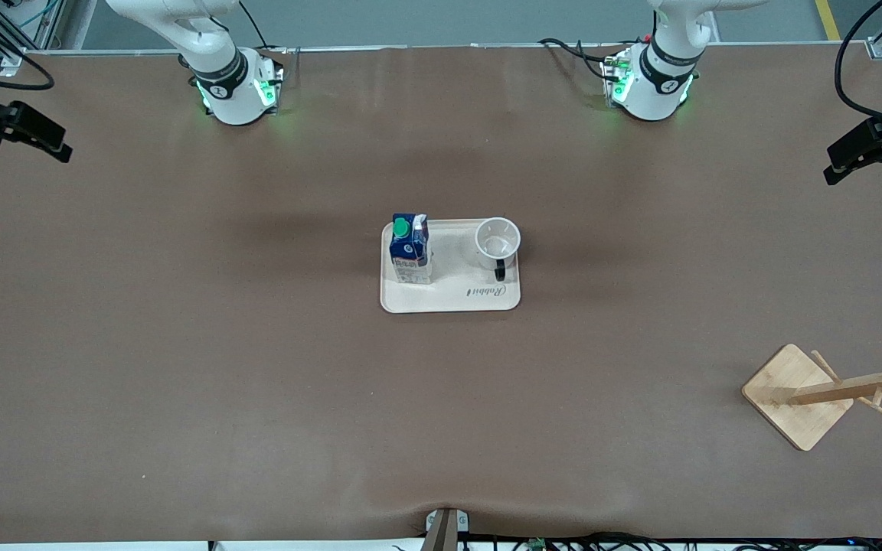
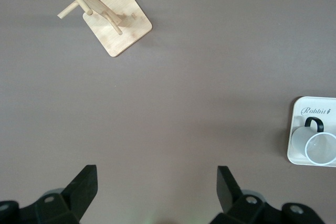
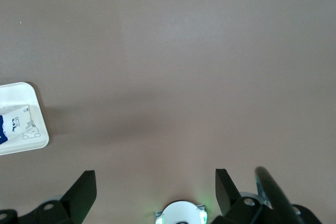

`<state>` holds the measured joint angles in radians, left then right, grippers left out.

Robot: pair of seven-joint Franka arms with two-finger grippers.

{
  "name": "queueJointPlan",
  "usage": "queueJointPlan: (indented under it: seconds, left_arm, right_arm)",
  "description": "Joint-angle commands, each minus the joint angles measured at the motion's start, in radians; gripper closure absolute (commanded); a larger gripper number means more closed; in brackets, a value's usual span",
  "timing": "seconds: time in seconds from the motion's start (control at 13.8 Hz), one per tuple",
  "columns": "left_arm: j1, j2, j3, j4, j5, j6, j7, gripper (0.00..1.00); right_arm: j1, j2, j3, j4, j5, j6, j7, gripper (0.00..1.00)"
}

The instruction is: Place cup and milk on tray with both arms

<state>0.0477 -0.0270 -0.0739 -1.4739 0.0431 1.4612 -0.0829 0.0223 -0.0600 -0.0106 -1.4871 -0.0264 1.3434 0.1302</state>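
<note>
- While both arms hang high over the table, the cup (image 1: 498, 239) and the milk (image 1: 409, 250) stand upright on the tray (image 1: 452, 299), which lies on the brown table (image 1: 181, 344) about midway between the two arm bases and nearer to the front camera than they are.
- On the tray, the cup sits at the corner toward the left arm's end and away from the front camera, its open mouth up and its black handle pointing toward that camera.
- On the tray's end toward the right arm, the milk stands with its green cap on top, well apart from the cup, with bare tray between them.
- Near the tray's edge closest to the front camera, the script "Rabbit" shows beside a small drawing.
- Up over bare table off the tray's left-arm end, the left gripper (image 2: 157, 192) has its two black fingers spread wide with nothing between them; its wrist view shows the cup and a corner of the tray off to one side.
- Over bare table off the tray's right-arm end, the right gripper (image 3: 155, 192) is likewise spread wide and holds nothing; its wrist view catches the tray corner with the milk.
- Far from the tray, toward the left arm's end and nearer to the front camera, a wooden rack (image 1: 831, 390) stands on its square base.
</note>
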Motion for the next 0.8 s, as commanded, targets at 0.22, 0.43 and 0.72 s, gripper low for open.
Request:
queueJointPlan:
  seconds: [0.22, 0.43, 0.72]
  left_arm:
    - [-0.005, -0.011, 0.006, -0.006, -0.009, -0.005, 0.008, 0.0]
    - [-0.008, -0.019, 0.005, -0.005, -0.008, -0.024, -0.003, 0.0]
    - [-0.011, -0.019, 0.005, -0.005, -0.008, -0.027, -0.006, 0.0]
  right_arm:
    - [-0.015, 0.003, 0.018, 0.008, -0.001, 0.019, -0.206, 0.0]
    - [-0.047, 0.003, 0.018, 0.005, 0.0, 0.005, -0.215, 0.0]
    - [-0.104, 0.003, 0.018, 0.001, 0.0, 0.01, -0.216, 0.0]
